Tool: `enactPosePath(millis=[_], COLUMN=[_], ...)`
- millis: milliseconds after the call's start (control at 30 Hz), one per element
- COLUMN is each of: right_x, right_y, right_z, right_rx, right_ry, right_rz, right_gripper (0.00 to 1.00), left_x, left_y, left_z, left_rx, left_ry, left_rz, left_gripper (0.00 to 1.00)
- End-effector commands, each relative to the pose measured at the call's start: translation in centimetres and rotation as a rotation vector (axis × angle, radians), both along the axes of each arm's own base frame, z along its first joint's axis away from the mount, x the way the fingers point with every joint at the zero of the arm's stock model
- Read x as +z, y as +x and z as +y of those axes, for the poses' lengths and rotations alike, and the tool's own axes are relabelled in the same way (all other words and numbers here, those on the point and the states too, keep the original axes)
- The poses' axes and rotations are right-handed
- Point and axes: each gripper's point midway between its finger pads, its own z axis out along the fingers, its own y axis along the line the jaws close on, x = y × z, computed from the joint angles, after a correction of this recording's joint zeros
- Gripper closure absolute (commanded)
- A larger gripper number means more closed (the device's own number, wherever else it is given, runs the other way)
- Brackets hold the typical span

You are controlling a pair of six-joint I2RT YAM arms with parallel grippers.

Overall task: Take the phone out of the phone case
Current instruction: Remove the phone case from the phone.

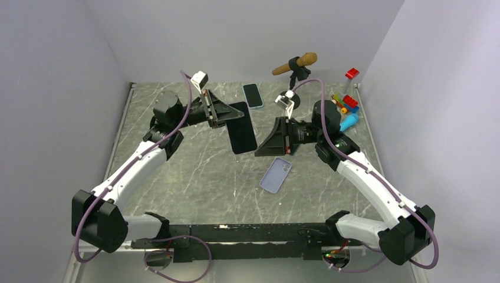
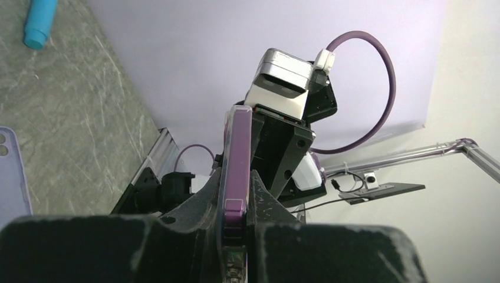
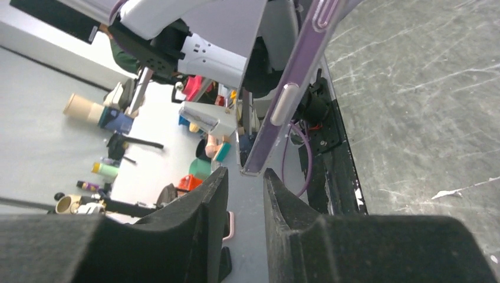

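My left gripper (image 1: 233, 115) is shut on the dark purple phone (image 1: 242, 130) and holds it roughly flat in the air above the table's middle. In the left wrist view the phone's purple side (image 2: 236, 165) runs up from between the pressed fingers. A lavender phone case (image 1: 276, 175) lies flat on the table below and to the right, apart from the phone; its corner (image 2: 12, 171) also shows in the left wrist view. My right gripper (image 1: 259, 152) is open just beside the phone's lower corner. In the right wrist view that corner (image 3: 253, 168) hangs just beyond the gripper (image 3: 244, 177), with nothing between the fingers.
A second phone in a blue case (image 1: 253, 95) lies at the back centre. A wooden-handled object on a stand (image 1: 295, 63) is behind it. Toy bricks (image 1: 352, 73) and a blue marker (image 1: 349, 122) sit along the right wall.
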Motion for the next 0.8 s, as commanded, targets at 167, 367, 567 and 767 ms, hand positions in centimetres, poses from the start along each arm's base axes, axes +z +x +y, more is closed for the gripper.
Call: enactPosePath(millis=[167, 367, 567, 767], right_x=[3.6, 3.3, 2.6, -0.3], right_y=[-0.9, -0.6, -0.3, 4.1], right_z=[0.4, 1.1, 2.0, 4.1], right_rx=[0.124, 0.146, 0.162, -0.031], right_ry=[0.13, 0.133, 0.128, -0.112], right_rz=[-0.109, -0.113, -0.244, -0.542], right_gripper=[0.66, 0.77, 1.0, 1.0], left_x=[5.0, 6.7, 7.2, 6.4], left_y=[-2.4, -2.8, -3.8, -5.8], left_z=[0.1, 0.1, -0.2, -1.4], left_rx=[-0.082, -0.093, -0.13, -0.216], left_ry=[-0.057, -0.116, -0.179, -0.227], left_rz=[-0.133, -0.138, -0.033, 0.205], left_gripper=[1.0, 1.0, 1.0, 1.0])
